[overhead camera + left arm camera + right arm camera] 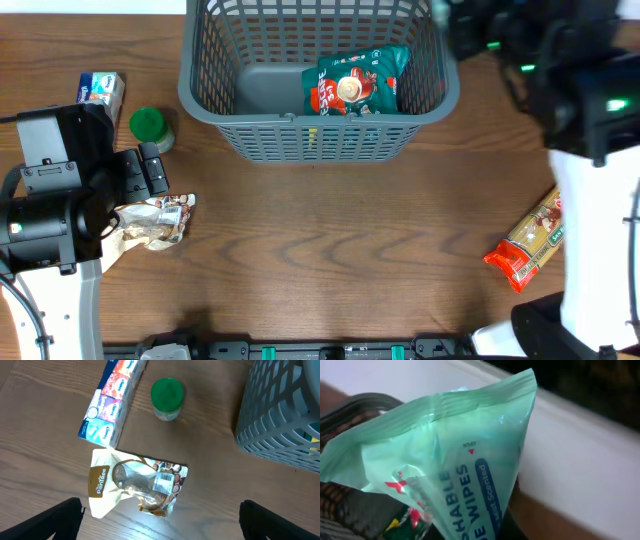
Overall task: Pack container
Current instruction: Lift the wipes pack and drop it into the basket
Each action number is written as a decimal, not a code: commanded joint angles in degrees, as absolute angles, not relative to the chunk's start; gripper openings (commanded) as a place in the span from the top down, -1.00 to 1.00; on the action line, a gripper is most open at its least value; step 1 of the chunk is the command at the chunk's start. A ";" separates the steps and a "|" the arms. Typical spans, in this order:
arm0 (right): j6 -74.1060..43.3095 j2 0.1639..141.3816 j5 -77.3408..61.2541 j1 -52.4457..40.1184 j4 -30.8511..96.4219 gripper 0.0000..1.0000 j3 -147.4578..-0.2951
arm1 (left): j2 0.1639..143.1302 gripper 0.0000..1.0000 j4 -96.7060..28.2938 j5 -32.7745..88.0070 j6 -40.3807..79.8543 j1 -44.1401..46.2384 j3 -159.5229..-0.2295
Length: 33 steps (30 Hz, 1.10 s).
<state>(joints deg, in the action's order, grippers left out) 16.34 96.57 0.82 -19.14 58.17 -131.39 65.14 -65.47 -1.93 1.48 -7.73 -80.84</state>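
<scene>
Nearest on the right of the table (330, 250) lies a red and orange pasta packet (525, 245), well apart from everything else. On the left, a crumpled beige pouch (135, 485) lies flat. The left gripper (162, 522) hangs over the pouch with its fingers (57, 520) spread wide, touching nothing. Just beyond the pouch stands a small jar with a green lid (167, 396), with a pack of tissues (112, 402) beside it. Farthest off is the container (320, 140), upright at the table's far middle, with a green snack packet (355, 82) on the right of its base. At its far right corner the right gripper (465, 30) pinches a pale green pack of wipes (445, 460), which hides most of its fingers.
</scene>
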 commanded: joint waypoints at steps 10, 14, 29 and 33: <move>28.38 119.66 -4.27 -23.00 54.35 0.98 -131.94 | 65.21 -0.97 -65.54 -2.61 1.15 -7.97 -81.78; 28.40 126.28 -6.04 -23.92 56.21 0.98 -131.94 | 65.21 -0.97 -65.71 -2.61 1.15 -7.97 -81.78; 26.52 132.44 -6.28 -25.28 63.22 -0.69 -131.92 | 65.21 -0.97 -65.69 -2.61 1.15 -7.97 -81.78; 21.65 131.22 -6.26 -25.28 62.59 -0.72 -132.22 | 65.21 -0.97 -65.69 -2.61 1.15 -7.97 -81.78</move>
